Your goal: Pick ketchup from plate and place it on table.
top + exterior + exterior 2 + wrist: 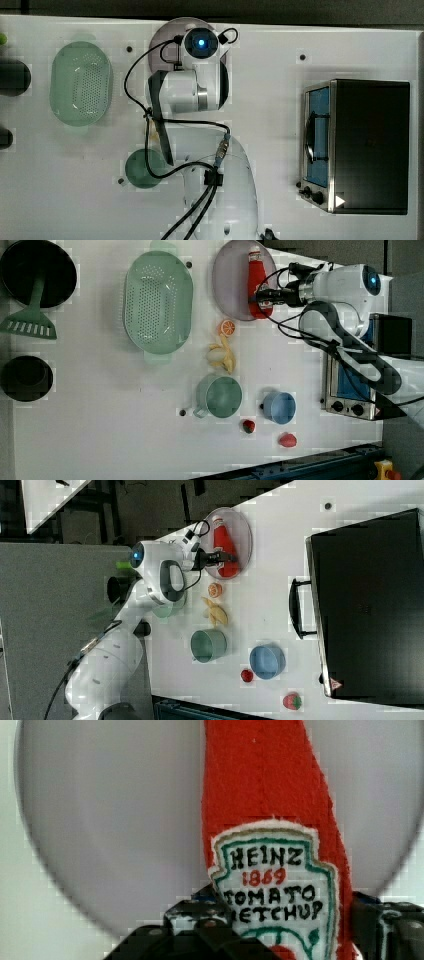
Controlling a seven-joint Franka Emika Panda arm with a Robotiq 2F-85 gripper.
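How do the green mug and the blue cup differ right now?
The green mug is wider than the blue cup. The green mug lies nearer the peeled banana; the blue cup lies nearer the toaster oven. In the left view the green mug's handle juts toward the picture's lower left, while the blue cup's handle is a small nub on its left. Both stand upright, mouths up, on the table.

ketchup (256, 282): lay on the plate (227, 285), between the claw (260, 299) fingers
basket (158, 302): on the worktop (100, 390), at the left view's left of the plate
orange slice (226, 328): just beside the plate
banana (222, 356): between orange slice and mug (220, 397)
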